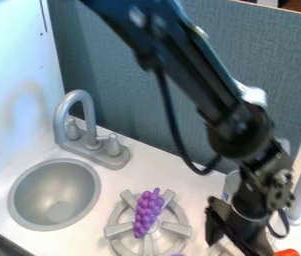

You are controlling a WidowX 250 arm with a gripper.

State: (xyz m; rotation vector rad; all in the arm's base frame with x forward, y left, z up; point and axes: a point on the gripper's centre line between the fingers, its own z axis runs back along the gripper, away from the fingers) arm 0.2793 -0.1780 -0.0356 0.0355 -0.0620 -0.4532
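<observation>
A white counter [89, 242] carries a faucet [94, 145] and burner [118, 230].

From where I stand, a blue-grey textured panel [132, 95] rises behind the white tabletop [136, 177], meeting a smooth white side wall [12, 62] dotted with small dark holes. Light falls brightly across that wall. A round grey sink [54, 195] sits below a grey double-handled faucet [61, 120] near the corner.

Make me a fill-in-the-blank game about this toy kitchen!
The toy grapes are colored ____.
They lie on a gray stove ____.
The faucet has ____ handles.
The faucet stands beside a gray, bowl-shaped ____.

Missing words: purple; burner; two; sink.
</observation>
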